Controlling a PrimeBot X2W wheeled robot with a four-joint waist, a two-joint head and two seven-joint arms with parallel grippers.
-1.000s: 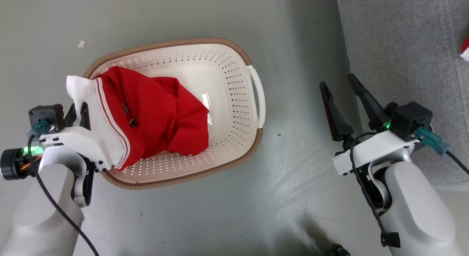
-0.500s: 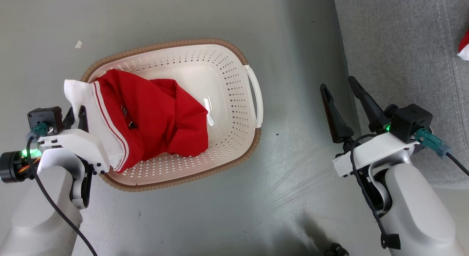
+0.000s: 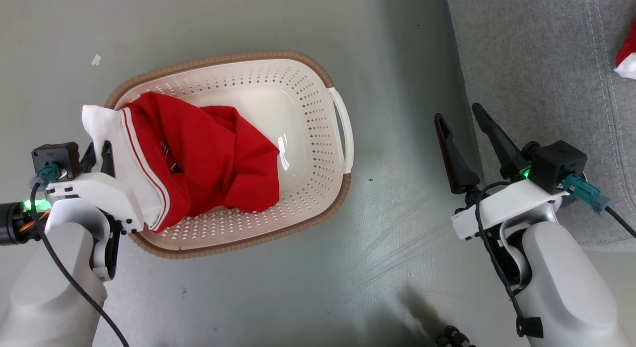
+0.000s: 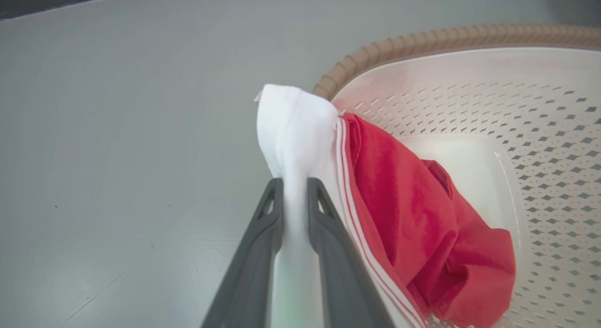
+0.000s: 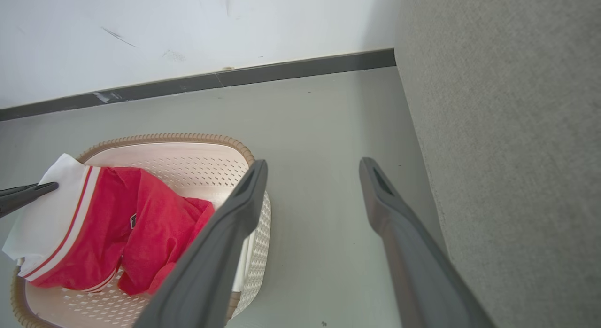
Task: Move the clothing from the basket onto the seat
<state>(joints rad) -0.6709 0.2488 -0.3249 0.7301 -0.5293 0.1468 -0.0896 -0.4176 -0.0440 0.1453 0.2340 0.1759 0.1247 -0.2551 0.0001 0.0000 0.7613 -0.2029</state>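
The clothing (image 3: 213, 158), a red garment with white trim and stripes, lies heaped in the left half of the basket (image 3: 238, 56). Its white trim is lifted over the basket's left rim. My left gripper (image 3: 99, 150) is shut on that white trim (image 4: 293, 144), and its two fingers (image 4: 295, 184) pinch the fold just outside the brown rim (image 4: 375, 50). My right gripper (image 3: 458, 113) stands open over the floor between the basket and the seat (image 3: 536, 63), with nothing between its fingers (image 5: 314, 163). A second red and white piece (image 3: 627, 56) lies on the seat at the far right.
Grey floor (image 3: 397, 138) separates the basket from the sofa's side (image 5: 507, 130). A small white scrap (image 3: 96, 59) lies on the floor beyond the basket. A white wall with a dark baseboard (image 5: 281, 74) runs behind the basket.
The head view has shifted a little, so the basket and the sofa sit slightly further left in the picture. The left gripper keeps its hold on the white trim. The right gripper stays open.
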